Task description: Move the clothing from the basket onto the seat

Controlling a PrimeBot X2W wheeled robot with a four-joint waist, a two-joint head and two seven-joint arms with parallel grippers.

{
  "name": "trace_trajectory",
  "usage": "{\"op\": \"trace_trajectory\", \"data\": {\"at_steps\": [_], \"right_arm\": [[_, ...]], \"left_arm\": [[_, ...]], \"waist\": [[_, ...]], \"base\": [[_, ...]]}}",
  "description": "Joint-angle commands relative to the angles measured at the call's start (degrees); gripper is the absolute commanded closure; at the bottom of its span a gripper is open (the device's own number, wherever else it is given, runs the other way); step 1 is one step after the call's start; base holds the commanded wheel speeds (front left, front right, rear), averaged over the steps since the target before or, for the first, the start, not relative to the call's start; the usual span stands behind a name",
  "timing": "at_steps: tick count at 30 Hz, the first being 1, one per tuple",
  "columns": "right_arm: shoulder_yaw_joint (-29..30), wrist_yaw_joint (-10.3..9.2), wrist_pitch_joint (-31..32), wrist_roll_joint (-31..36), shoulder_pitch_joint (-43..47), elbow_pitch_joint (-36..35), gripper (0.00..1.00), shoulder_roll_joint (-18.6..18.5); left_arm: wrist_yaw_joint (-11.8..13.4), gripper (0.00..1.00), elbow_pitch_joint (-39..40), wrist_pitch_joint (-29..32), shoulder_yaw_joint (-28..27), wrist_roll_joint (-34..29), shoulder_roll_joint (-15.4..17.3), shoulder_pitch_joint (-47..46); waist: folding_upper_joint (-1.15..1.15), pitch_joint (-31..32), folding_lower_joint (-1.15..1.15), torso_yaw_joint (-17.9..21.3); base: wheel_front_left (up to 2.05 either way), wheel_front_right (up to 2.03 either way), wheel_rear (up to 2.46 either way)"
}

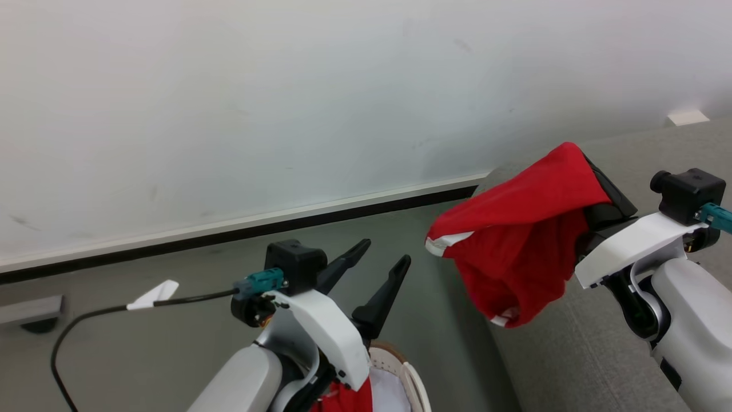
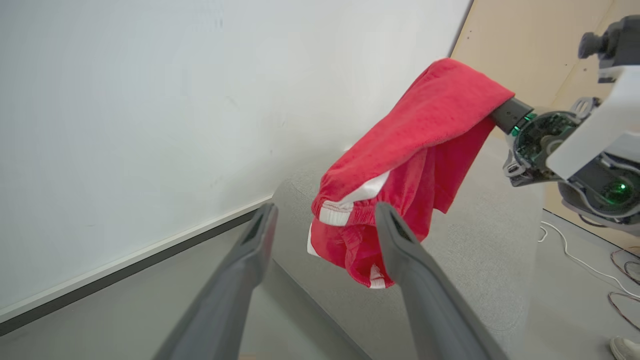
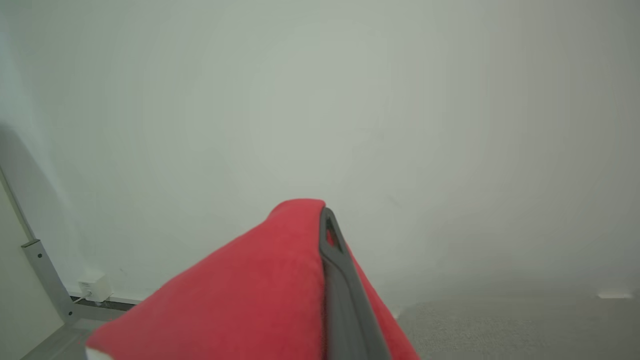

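Observation:
A red piece of clothing (image 1: 514, 229) with white trim hangs draped over my right gripper (image 1: 577, 157), which is shut on it above the light grey seat (image 1: 572, 355). In the right wrist view the red clothing (image 3: 250, 295) covers one side of the right gripper (image 3: 320, 220), and one dark finger (image 3: 337, 280) shows beside it. My left gripper (image 1: 386, 252) is open and holds nothing, up above the basket (image 1: 413, 375). More red clothing (image 1: 346, 399) lies in the basket, on white fabric. From the left wrist view the left gripper (image 2: 326, 209) points at the hanging clothing (image 2: 415, 140) and the seat (image 2: 480, 250).
A white wall (image 1: 286, 103) with a dark baseboard (image 1: 286, 226) runs behind everything. A black cable (image 1: 86, 320) loops off my left wrist. Cables (image 2: 595, 265) and a pale shoe (image 2: 625, 347) are on the floor past the seat. A small white box (image 3: 95, 287) sits at the wall's foot.

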State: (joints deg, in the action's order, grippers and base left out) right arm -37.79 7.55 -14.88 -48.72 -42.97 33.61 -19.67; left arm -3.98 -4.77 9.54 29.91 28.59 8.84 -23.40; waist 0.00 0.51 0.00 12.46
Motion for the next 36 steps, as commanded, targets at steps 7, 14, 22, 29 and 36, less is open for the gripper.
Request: {"op": "trace_trajectory", "data": {"at_steps": [7, 14, 22, 29, 36], "right_arm": [[0.7, -0.12, -0.2, -0.5, 1.2, -1.4, 1.0, -1.3], [2.2, -0.12, -0.2, -0.8, 1.6, -0.6, 1.0, -2.5], [10.2, -0.12, -0.2, -1.8, -3.0, 2.1, 1.0, -4.3], [23.2, -0.12, -0.2, 1.4, -12.4, 6.8, 1.0, -5.9], [38.0, -0.12, -0.2, 10.0, -22.4, 17.0, 1.0, -9.2]], "left_arm": [[0.3, 0.0, 1.7, -0.5, 0.7, -0.6, 0.1, 1.3], [0.2, 0.0, 4.2, -0.4, 2.1, -0.7, -0.3, 1.5], [-0.4, 0.0, 8.2, 1.1, 4.0, -2.8, 0.2, -2.8], [-1.8, 0.0, 13.2, 4.2, 5.0, -5.5, 2.9, -10.2], [-2.5, 0.0, 16.0, 4.1, 5.3, -5.3, 4.2, -15.0]], "waist": [[0.0, -0.2, 0.0, 3.5], [0.0, -2.0, 0.0, 6.6], [0.0, -11.6, 0.0, 6.4], [0.0, -26.2, 0.0, 2.9], [0.0, -35.5, 0.0, -1.0]], "base": [[0.0, 0.0, 0.0], [0.0, 0.0, 0.0], [0.0, 0.0, 0.0], [0.0, 0.0, 0.0], [0.0, 0.0, 0.0]]}}
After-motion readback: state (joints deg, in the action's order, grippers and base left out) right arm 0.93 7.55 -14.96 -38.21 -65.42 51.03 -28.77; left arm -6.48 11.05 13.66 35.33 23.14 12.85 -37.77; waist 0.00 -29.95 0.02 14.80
